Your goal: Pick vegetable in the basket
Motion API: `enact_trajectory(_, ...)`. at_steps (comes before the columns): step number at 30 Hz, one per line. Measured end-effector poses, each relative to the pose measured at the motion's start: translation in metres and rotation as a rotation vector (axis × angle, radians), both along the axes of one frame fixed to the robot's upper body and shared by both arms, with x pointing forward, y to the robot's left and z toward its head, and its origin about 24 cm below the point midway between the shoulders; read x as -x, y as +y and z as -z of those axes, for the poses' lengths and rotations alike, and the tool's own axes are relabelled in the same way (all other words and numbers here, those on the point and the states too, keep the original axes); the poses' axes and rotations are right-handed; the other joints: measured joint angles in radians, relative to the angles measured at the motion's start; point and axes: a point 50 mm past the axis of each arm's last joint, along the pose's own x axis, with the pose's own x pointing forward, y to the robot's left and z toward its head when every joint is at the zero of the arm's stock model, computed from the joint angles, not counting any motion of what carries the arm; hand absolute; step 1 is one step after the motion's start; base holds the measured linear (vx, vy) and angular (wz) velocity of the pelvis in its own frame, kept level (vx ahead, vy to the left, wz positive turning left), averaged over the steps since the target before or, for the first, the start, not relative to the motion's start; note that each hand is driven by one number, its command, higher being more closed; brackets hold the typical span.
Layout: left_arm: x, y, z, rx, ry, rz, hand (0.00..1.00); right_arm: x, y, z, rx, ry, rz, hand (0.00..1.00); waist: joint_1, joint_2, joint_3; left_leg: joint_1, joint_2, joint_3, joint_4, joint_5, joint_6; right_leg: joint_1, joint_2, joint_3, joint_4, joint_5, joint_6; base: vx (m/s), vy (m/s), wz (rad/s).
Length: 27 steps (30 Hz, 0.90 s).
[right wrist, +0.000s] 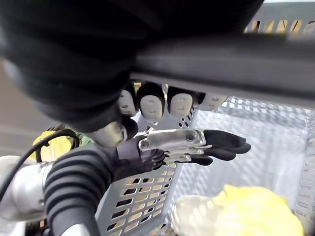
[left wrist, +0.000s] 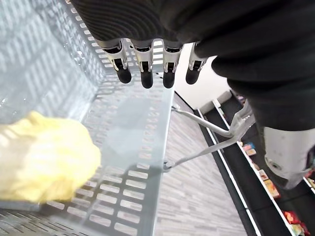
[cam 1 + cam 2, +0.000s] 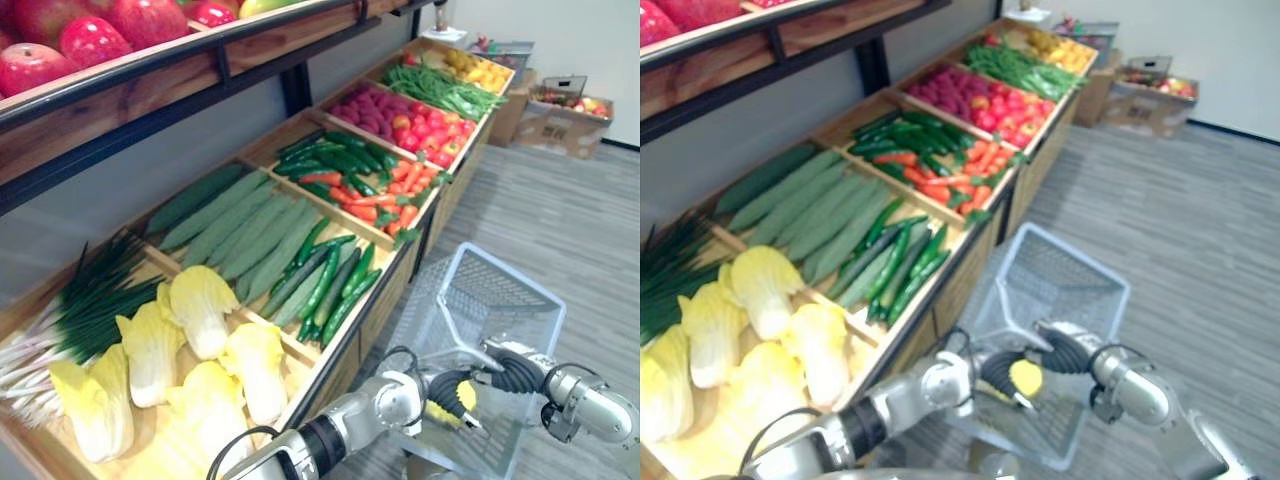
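Note:
A pale grey plastic basket (image 3: 520, 275) hangs beside the produce stand. My right hand (image 1: 150, 103) is shut on the basket's handle (image 1: 221, 61), its fingers curled over the bar. My left hand (image 3: 438, 388) reaches into the basket with straight fingers (image 2: 142, 69) and holds nothing. A yellow cabbage (image 2: 44, 157) lies on the basket's floor just below those fingers, apart from them. The right wrist view shows the same cabbage (image 1: 241, 211) under the left hand (image 1: 197, 142).
The wooden stand (image 3: 385, 300) on the left holds yellow cabbages (image 3: 200, 310), scallions (image 3: 80, 310), cucumbers (image 3: 250, 225), green peppers (image 3: 330, 280), carrots (image 3: 390, 195) and red vegetables (image 3: 400, 120). Apples (image 3: 90, 40) fill the shelf above. Cardboard boxes (image 3: 560, 115) stand on the floor beyond.

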Motion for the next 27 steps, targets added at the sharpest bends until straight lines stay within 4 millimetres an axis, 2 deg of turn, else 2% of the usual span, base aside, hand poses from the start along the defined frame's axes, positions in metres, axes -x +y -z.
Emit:
enact_trajectory(4, 0.002, -0.001, 0.001, -0.01, 0.003, 0.008, 0.0, 0.001, -0.002, 0.003, -0.006, 0.011, 0.014, 1.0, -0.003, 0.001, -0.004, -0.02, 0.002, -0.028, 0.002, 0.0, 0.007, 0.002, -0.012, -0.025, -0.004, 0.0, 0.0, -0.04, -0.005, 0.21)
enact_trajectory(7, 0.004, -0.002, 0.001, -0.015, 0.006, 0.029, 0.0, 0.0, -0.012, 0.009, -0.001, 0.043, 0.057, 1.0, 0.002, 0.001, -0.005, -0.023, 0.007, -0.054, 0.005, -0.001, 0.011, 0.02, -0.02, -0.047, -0.011, 0.0, 0.0, -0.04, 0.0, 0.22)
enact_trajectory(14, 0.014, -0.005, -0.024, 0.055, -0.018, 0.133, 0.0, 0.006, -0.046, 0.033, 0.004, 0.151, 0.225, 1.0, 0.011, -0.004, -0.023, -0.081, 0.02, -0.13, 0.027, -0.009, 0.023, 0.023, -0.043, -0.111, -0.014, 0.0, 0.0, -0.05, 0.0, 0.3)
enact_trajectory(16, 0.024, -0.003, -0.039, 0.121, -0.011, 0.195, 0.0, 0.014, -0.062, 0.052, 0.002, 0.227, 0.321, 1.0, 0.013, -0.007, -0.025, -0.105, 0.028, -0.168, 0.034, -0.012, 0.03, 0.04, -0.058, -0.153, -0.029, -0.001, 0.0, -0.05, 0.003, 0.5)
enact_trajectory(20, 0.054, -0.004, -0.07, 0.294, 0.044, 0.371, 0.0, 0.028, -0.087, 0.082, 0.043, 0.317, 0.495, 1.0, 0.043, -0.01, -0.029, -0.115, 0.029, -0.213, 0.031, -0.009, 0.037, 0.071, -0.071, -0.195, -0.045, -0.001, 0.0, -0.02, 0.008, 0.31)
enact_trajectory(23, 0.07, 0.008, -0.075, 0.35, 0.136, 0.435, 0.0, 0.041, -0.102, 0.102, 0.027, 0.338, 0.677, 1.0, 0.052, -0.014, -0.054, -0.153, 0.019, -0.266, 0.014, 0.011, 0.057, 0.072, -0.086, -0.249, -0.044, -0.002, -0.002, 0.0, -0.001, 0.49)
enact_trajectory(27, 0.071, 0.037, -0.087, 0.425, 0.267, 0.431, 0.0, 0.069, -0.121, 0.127, -0.034, 0.33, 1.018, 1.0, 0.07, -0.018, -0.067, -0.194, 0.004, -0.359, -0.023, 0.034, 0.069, 0.092, -0.108, -0.364, -0.024, -0.001, -0.002, -0.02, -0.006, 0.68)
